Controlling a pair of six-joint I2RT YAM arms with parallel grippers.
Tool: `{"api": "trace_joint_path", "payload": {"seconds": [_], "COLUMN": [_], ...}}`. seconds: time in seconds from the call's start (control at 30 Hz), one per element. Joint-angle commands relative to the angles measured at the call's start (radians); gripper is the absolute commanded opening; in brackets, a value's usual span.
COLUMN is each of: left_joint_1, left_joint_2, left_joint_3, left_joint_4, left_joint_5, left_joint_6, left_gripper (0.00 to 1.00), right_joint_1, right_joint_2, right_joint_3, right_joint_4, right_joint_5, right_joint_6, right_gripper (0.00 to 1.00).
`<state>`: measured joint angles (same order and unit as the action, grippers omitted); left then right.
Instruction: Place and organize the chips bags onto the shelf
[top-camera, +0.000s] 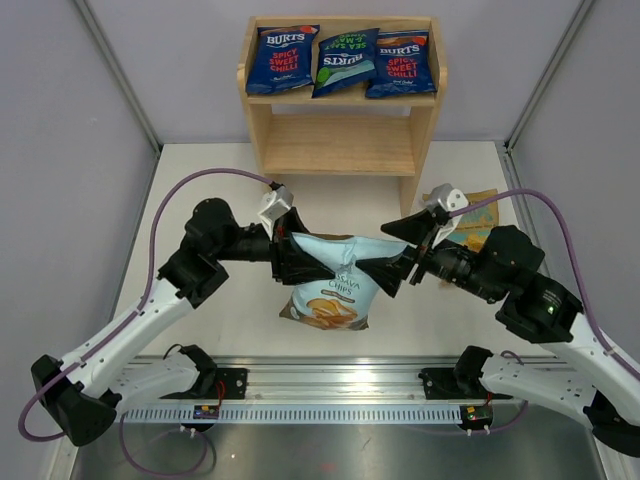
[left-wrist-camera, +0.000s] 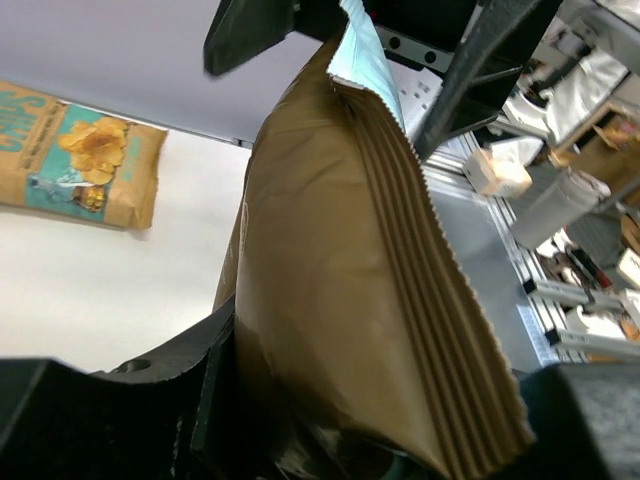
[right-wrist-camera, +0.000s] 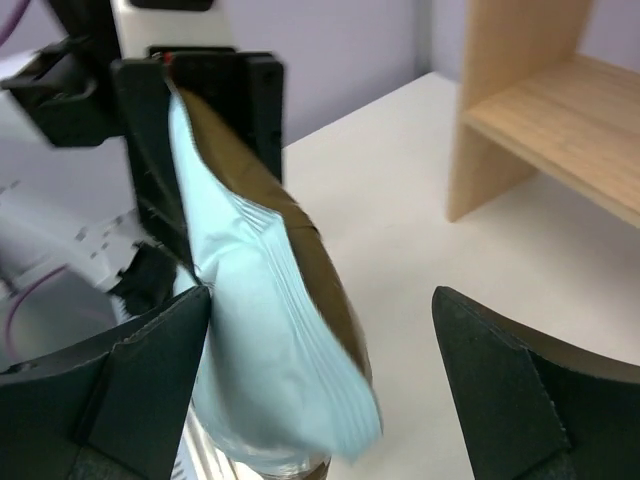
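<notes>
The pale blue-tan chips bag (top-camera: 335, 285) hangs upright above the table between my two grippers. My left gripper (top-camera: 300, 258) is shut on its top left corner; its brown back (left-wrist-camera: 340, 280) fills the left wrist view. My right gripper (top-camera: 395, 265) is open around the top right corner, and the bag (right-wrist-camera: 270, 350) rests against one finger (right-wrist-camera: 150, 380). The wooden shelf (top-camera: 340, 140) stands at the back. On its top tier lie a red-label Burts bag (top-camera: 283, 58), a green-label one (top-camera: 345, 60) and another red-label one (top-camera: 402, 62). The yellow bag (top-camera: 475, 215) lies flat on the table behind my right arm.
The shelf's lower tier (top-camera: 340, 145) holds nothing, and its right leg (right-wrist-camera: 500, 150) stands close to my right gripper. Grey walls close in the table on the left, right and back. A metal rail (top-camera: 340, 385) runs along the near edge.
</notes>
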<state>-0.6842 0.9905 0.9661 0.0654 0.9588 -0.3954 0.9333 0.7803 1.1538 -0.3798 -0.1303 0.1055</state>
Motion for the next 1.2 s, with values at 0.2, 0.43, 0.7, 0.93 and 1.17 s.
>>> {"api": "trace_joint_path", "payload": {"seconds": [0.2,0.43,0.7,0.93,1.17], "left_joint_1": [0.057,0.066,0.066,0.066,0.066], "left_joint_2": [-0.027,-0.101,-0.208,-0.271,-0.236], "left_joint_3": [0.088,0.088,-0.064,-0.208,-0.314], "left_joint_4": [0.14,0.154,0.436,0.634,0.83], "left_joint_5": [-0.271,-0.618,-0.801,-0.879,-0.861], "left_joint_6": [-0.253,-0.385,-0.609,-0.75,-0.899], "left_gripper": [0.19,0.23,0.23,0.2,0.19], "right_joint_1": [-0.001,-0.001,-0.001,0.001,0.001], "right_joint_2": [-0.179,-0.316,-0.204,-0.043,0.083], "right_joint_3": [-0.133,-0.385,-0.545,-0.605,-0.611], "right_joint_4": [0.051,0.314,0.776,1.119,1.438], "right_joint_5": [0.406,0.143,-0.049,-0.143,-0.077], "right_joint_6": [0.176,0.224,0.53,0.709,0.787], "right_gripper": [0.99,1.0,1.0,1.0,0.99]}}
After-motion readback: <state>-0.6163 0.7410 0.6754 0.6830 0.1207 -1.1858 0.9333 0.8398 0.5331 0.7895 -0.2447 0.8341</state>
